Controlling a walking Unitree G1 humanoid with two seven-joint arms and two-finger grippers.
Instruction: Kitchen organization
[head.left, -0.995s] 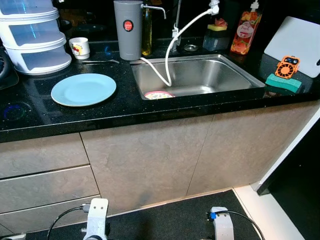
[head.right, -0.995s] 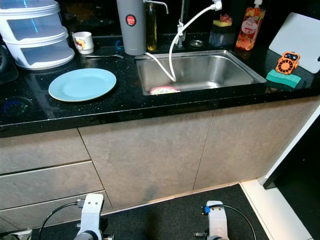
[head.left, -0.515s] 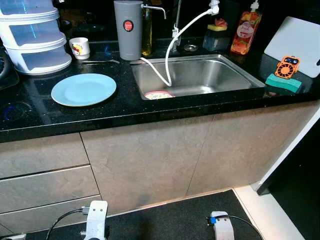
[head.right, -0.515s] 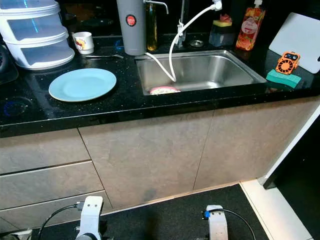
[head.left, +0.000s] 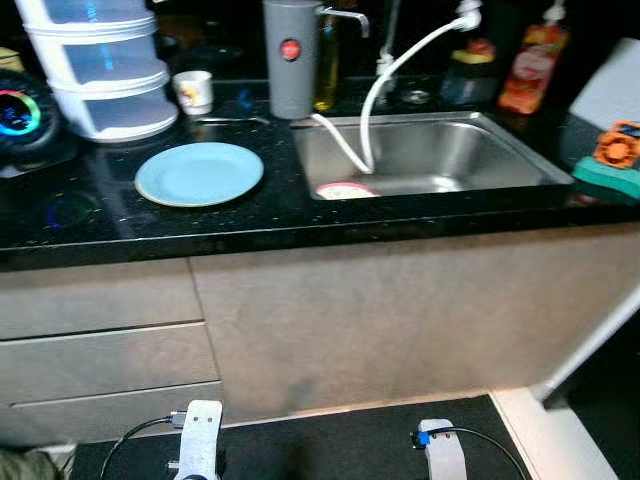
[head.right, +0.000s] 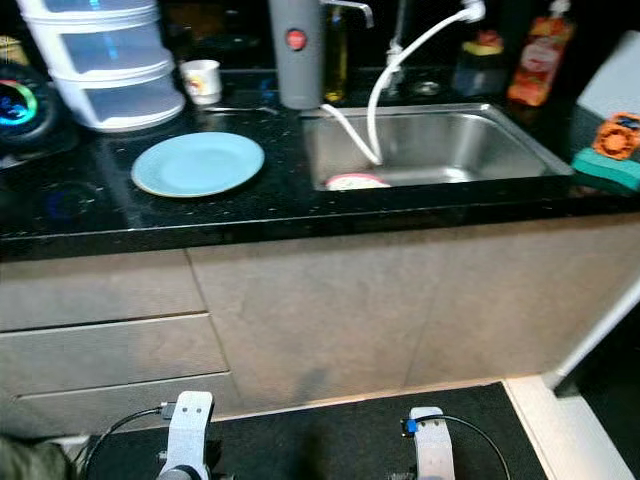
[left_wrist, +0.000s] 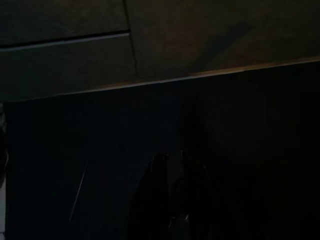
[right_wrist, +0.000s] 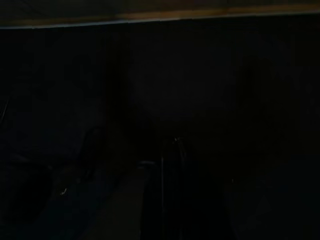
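A light blue plate (head.left: 199, 173) lies on the black countertop (head.left: 120, 225), left of the steel sink (head.left: 470, 170). A small pink-rimmed dish (head.left: 347, 190) rests in the sink's near left corner, below a white hose (head.left: 395, 70). A white cup (head.left: 194, 91) stands at the back beside a grey cylindrical dispenser (head.left: 291, 58). Both arms hang idle by the floor, the left arm (head.left: 198, 445) and the right arm (head.left: 442, 458). The left gripper (left_wrist: 175, 200) and right gripper (right_wrist: 167, 190) are faint dark shapes over a dark floor.
Stacked clear containers (head.left: 105, 65) and a round glowing device (head.left: 22, 115) stand at the back left. An orange bottle (head.left: 528, 70), a green sponge with an orange gadget (head.left: 618, 160) and a white board (head.left: 610, 95) sit to the right. Beige drawers (head.left: 100, 350) and cabinet doors (head.left: 400, 320) lie below.
The whole picture has shifted right and gone blurry, so the camera has moved. The plate, dish and cup keep their places. Both arms still hang low.
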